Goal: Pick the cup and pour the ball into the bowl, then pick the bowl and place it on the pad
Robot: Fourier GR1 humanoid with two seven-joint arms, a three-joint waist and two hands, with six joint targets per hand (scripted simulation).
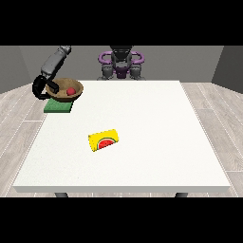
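A brown bowl [66,88] with a red ball [71,91] inside sits over the green pad [58,107] at the table's far left. The black hand at the view's left [42,88] has its fingers curled round the bowl's left rim. A yellow cup [104,139] with a watermelon picture lies on its side near the middle of the table. The other hand does not show in this view.
The white table [142,142] stretches wide to the right and front of the cup. The robot's torso [121,64] stands behind the far edge. The pad lies close to the table's left edge.
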